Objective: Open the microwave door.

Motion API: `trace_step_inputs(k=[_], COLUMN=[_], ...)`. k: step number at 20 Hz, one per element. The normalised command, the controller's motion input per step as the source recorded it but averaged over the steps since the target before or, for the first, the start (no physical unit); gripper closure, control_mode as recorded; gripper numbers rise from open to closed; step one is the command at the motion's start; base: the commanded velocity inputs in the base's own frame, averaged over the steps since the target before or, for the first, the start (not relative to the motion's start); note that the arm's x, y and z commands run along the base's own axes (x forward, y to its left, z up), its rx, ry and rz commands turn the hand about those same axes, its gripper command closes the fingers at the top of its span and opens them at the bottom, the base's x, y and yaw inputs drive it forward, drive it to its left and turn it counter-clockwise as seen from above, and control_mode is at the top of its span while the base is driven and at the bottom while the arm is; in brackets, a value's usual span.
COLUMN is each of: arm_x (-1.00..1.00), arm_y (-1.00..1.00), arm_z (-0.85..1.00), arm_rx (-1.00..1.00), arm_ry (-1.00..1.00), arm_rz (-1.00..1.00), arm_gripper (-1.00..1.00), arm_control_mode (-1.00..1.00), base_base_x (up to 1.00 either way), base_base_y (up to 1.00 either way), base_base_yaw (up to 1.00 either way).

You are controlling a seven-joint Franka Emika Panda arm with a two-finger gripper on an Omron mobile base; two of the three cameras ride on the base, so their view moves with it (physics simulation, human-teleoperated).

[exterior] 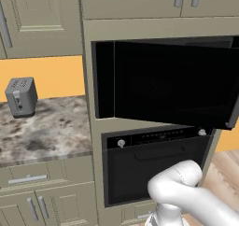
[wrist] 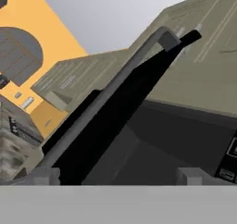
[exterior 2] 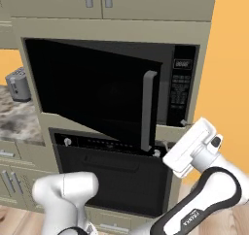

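- the microwave door (exterior 2: 92, 91) is a rigid, glossy glass panel hinged at its left edge; judged slippery on the face, so pull by the vertical bar handle (exterior 2: 147, 110).
- the door stands partly swung out from the microwave (exterior 2: 182, 86), above the oven (exterior 2: 112, 178).
- the gripper (wrist: 118, 174) sits low at the handle's foot, to the right of the bar; jaws wide, holding nothing.
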Motion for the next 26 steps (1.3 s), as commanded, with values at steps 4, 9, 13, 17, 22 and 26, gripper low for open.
trace_step_inputs(k=[4, 9, 13, 17, 22, 26], arm_x=[0.32, 0.33, 0.36, 0.39, 0.42, 0.39], arm_y=[0.24, 0.11, 0.00, -0.13, -0.15, -0.02], arm_z=[-0.13, -0.02, 0.00, 0.00, 0.00, 0.00], arm_rx=[-0.24, -0.24, -0.17, -0.13, -0.12, -0.13], arm_ry=[-0.41, -0.38, -0.27, -0.22, -0.17, -0.07], arm_rz=[-0.03, -0.10, -0.07, -0.01, 0.00, 0.00], arm_gripper=[-1.00, -1.00, -1.00, -1.00, -1.00, -1.00], arm_control_mode=[-1.00, -1.00, -1.00, -1.00, -1.00, -1.00], base_base_x=[0.00, 0.00, 0.00, 0.00, 0.00, 0.00], base_base_y=[0.00, 0.00, 0.00, 0.00, 0.00, 0.00], base_base_yaw=[0.00, 0.00, 0.00, 0.00, 0.00, 0.00])
